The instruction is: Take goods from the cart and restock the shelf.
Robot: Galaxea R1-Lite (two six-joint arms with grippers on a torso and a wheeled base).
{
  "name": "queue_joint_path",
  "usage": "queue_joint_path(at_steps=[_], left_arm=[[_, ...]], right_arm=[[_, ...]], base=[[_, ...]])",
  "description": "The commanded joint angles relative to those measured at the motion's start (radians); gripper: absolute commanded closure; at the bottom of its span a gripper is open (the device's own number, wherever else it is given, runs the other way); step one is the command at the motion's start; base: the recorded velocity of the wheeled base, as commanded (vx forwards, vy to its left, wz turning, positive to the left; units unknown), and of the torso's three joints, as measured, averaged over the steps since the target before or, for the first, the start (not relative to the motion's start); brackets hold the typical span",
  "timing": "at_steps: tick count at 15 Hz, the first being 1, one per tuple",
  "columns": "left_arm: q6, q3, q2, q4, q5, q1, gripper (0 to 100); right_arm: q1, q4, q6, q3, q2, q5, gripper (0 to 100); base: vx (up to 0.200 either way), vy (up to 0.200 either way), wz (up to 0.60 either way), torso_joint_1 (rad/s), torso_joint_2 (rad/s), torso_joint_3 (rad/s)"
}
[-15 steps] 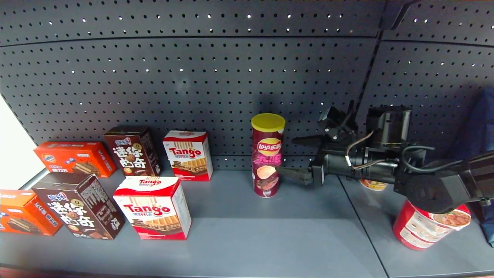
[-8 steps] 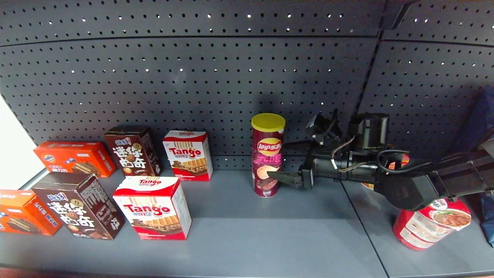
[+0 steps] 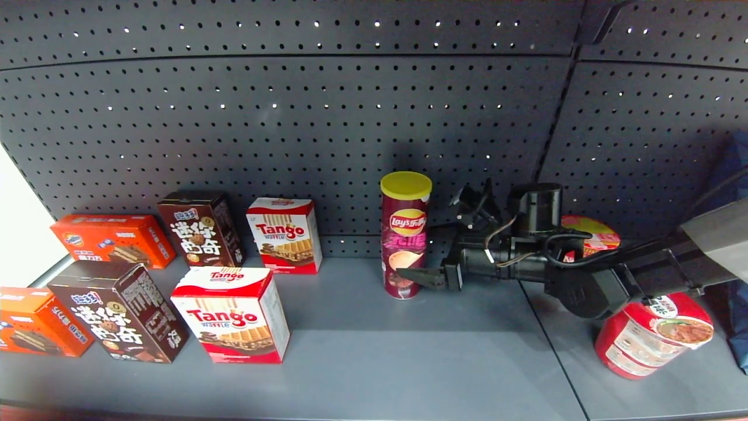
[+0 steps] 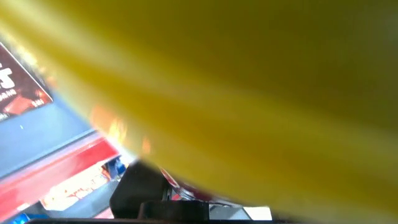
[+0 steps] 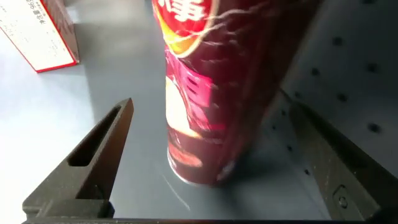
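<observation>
A maroon chips can (image 3: 405, 234) with a yellow lid stands upright on the grey shelf (image 3: 409, 362), near the pegboard back wall. My right gripper (image 3: 416, 251) comes in from the right at the can's lower half and is open. One finger sits in front of the can and the other behind it. In the right wrist view the can (image 5: 217, 93) stands between the spread fingers (image 5: 93, 168) of the gripper (image 5: 210, 106), with gaps on both sides. In the left wrist view a blurred yellow surface (image 4: 249, 81) lies close to the camera, with red packaging (image 4: 68, 180) beyond.
Two wafer boxes (image 3: 283, 234) (image 3: 234, 313), two brown boxes (image 3: 201, 228) (image 3: 120, 310) and two orange boxes (image 3: 114, 237) (image 3: 35, 321) stand at the left. Red noodle cups (image 3: 651, 336) (image 3: 590, 231) sit on the right. Bare shelf lies in front of the can.
My right arm has slid left and lowered, bringing its open fingers further around the can's lower half. The can has not moved. The far noodle cup has come into sight behind the arm.
</observation>
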Motion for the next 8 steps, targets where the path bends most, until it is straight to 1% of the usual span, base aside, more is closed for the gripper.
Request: queue_joint_path(at_steps=[1,5,7,8], left_arm=[[-0.008,-0.001,-0.022,0.022,0.001,0.0,100],[-0.009,-0.001,-0.111,0.129,0.002,0.001,100],[-0.011,-0.001,-0.125,0.138,0.004,0.001,100],[-0.011,-0.003,-0.125,0.138,0.004,0.001,100]], right_arm=[[0.018,-0.001,0.012,-0.036,0.054,0.0,0],[0.03,-0.04,0.053,-0.087,0.117,-0.001,0],[0.03,-0.045,0.053,-0.096,0.13,0.002,0],[0.03,-0.045,0.053,-0.099,0.132,0.007,100]], base=[[0.0,0.0,0.0,0.0,0.0,0.0],[0.0,0.0,0.0,0.0,0.0,0.0],[0.0,0.0,0.0,0.0,0.0,0.0],[0.0,0.0,0.0,0.0,0.0,0.0]])
